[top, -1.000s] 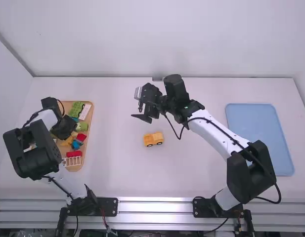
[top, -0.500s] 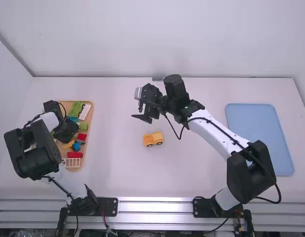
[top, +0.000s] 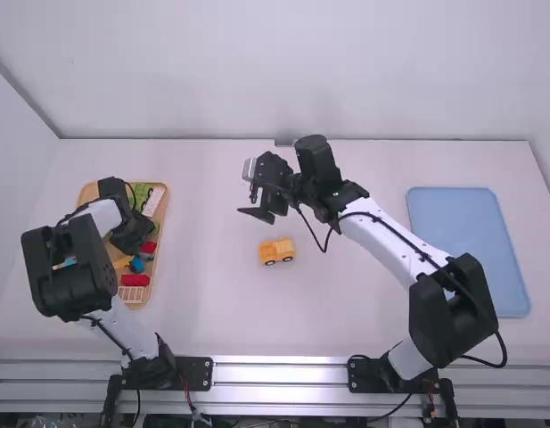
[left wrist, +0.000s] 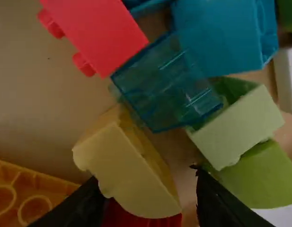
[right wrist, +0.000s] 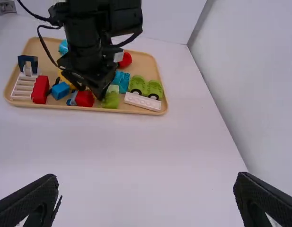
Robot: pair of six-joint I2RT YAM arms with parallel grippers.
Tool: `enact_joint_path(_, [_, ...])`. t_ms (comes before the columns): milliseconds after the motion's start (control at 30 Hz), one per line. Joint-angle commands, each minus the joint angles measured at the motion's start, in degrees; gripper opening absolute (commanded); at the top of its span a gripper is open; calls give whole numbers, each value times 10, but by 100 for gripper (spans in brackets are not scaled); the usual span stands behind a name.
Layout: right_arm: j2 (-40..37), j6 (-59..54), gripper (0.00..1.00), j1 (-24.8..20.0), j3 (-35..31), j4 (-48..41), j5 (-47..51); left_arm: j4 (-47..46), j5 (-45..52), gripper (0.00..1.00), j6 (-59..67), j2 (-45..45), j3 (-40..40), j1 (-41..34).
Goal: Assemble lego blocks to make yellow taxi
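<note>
My left gripper is over the wooden tray. In the left wrist view, the left gripper stands open, a pale yellow block between and below its fingertips. A yellow-orange vehicle piece with dark wheels sits mid-table, near and below my right gripper. The right gripper is open above the table with nothing between its fingers. Beside the pale block lie a translucent blue block and a red block; an orange piece lies close by.
Around the left gripper the tray also holds green wheeled pieces, a white plate, a red block, a blue block and a white rack. A blue mat lies at the table's right.
The left gripper has shifted rightward across the tray, uncovering part of the tray's left side. The right arm and the yellow-orange vehicle piece have stayed in place.
</note>
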Motion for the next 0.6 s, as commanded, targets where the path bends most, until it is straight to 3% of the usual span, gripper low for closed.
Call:
enact_joint_path(0, [-1, -1, 99, -3, 16, -5, -3, 0, -29, 51, -17, 5, -8, 5])
enact_joint_path(333, [-1, -1, 99, -3, 16, -8, -3, 21, -32, 50, -41, 6, -12, 2])
enact_joint_path(567, [-1, -1, 99, -3, 16, -8, -3, 35, -8, 42, -40, 6, -22, 1])
